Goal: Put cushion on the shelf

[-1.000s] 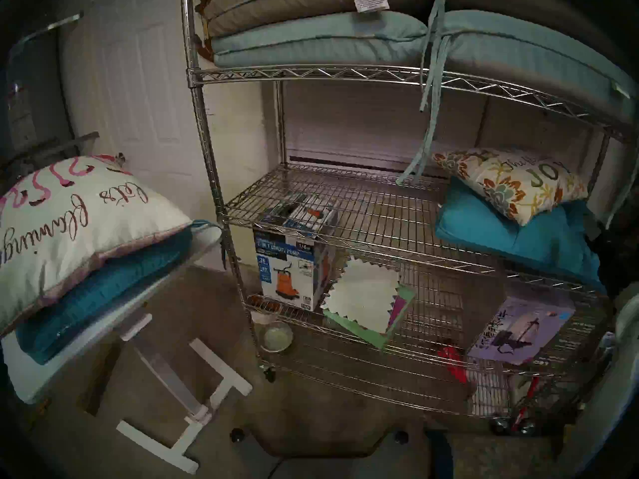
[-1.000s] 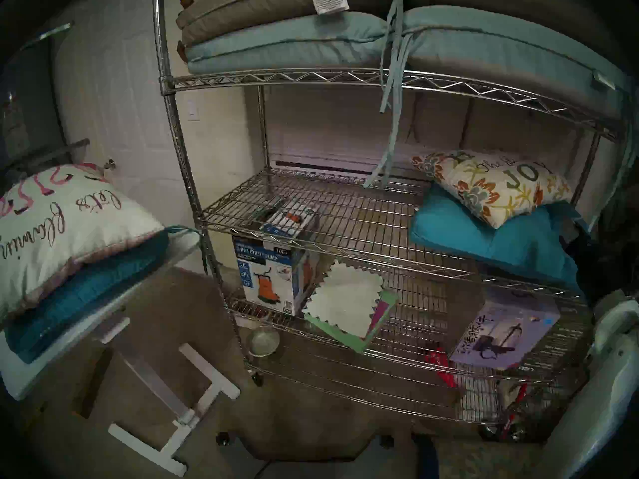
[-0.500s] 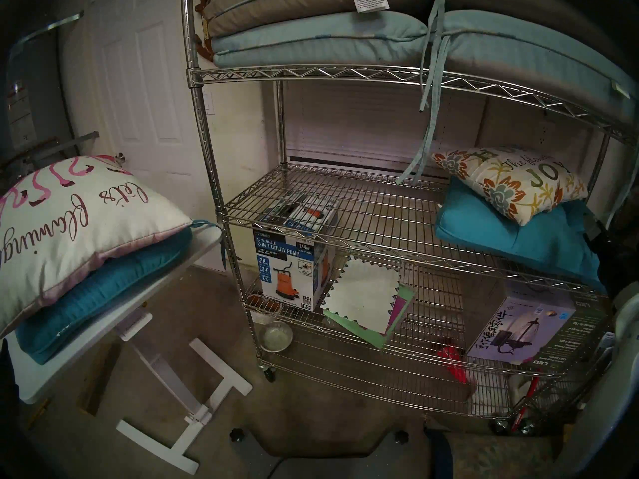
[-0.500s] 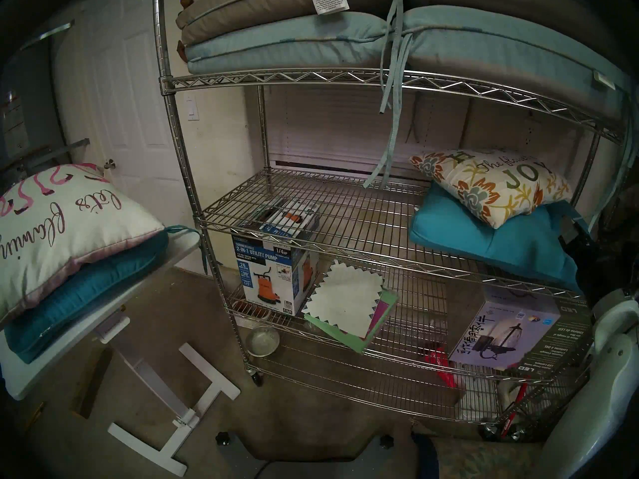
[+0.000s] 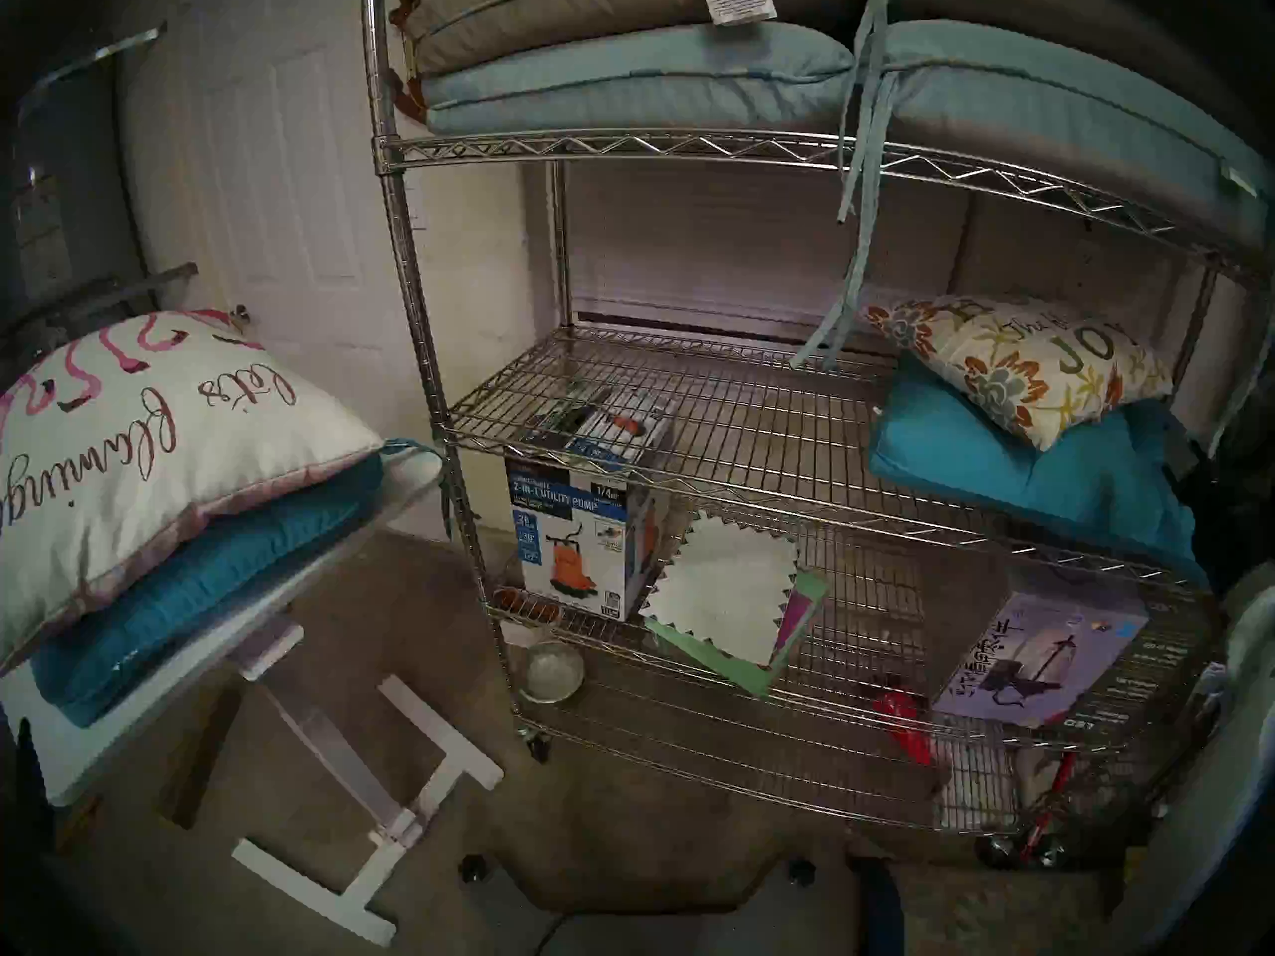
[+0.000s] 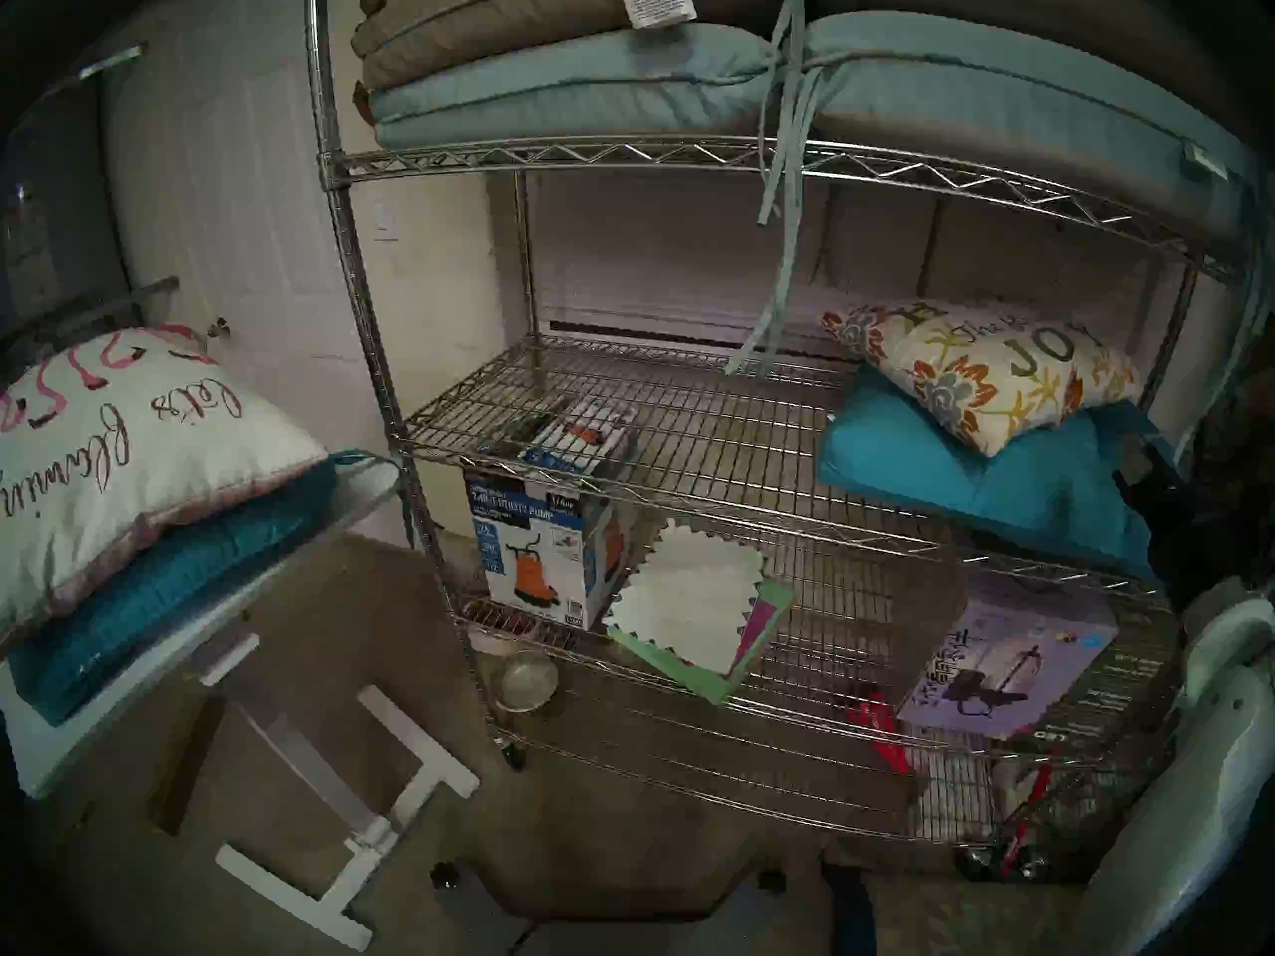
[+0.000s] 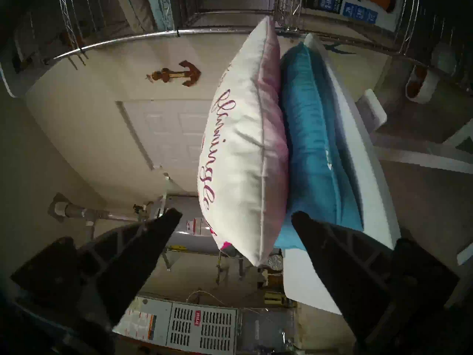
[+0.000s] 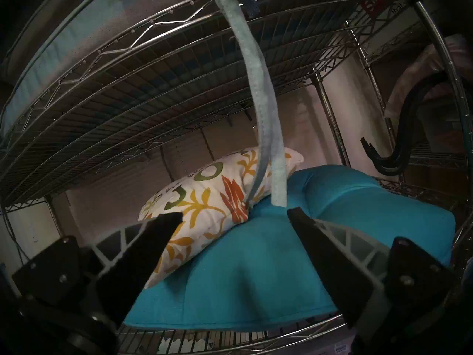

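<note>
A white cushion with pink script lies on a teal cushion on the small white table at the left. The chrome wire shelf stands in the middle. In the left wrist view my left gripper is open, and the white cushion shows between its fingers with its near corner low in the gap. On the shelf's middle tier a floral cushion rests on another teal cushion. My right gripper is open and empty just in front of them.
A pale blue strap hangs from the long cushions on the tier above, close to the right gripper. The left half of the middle tier is bare wire. Below are a pump box, foam tiles and a lamp box.
</note>
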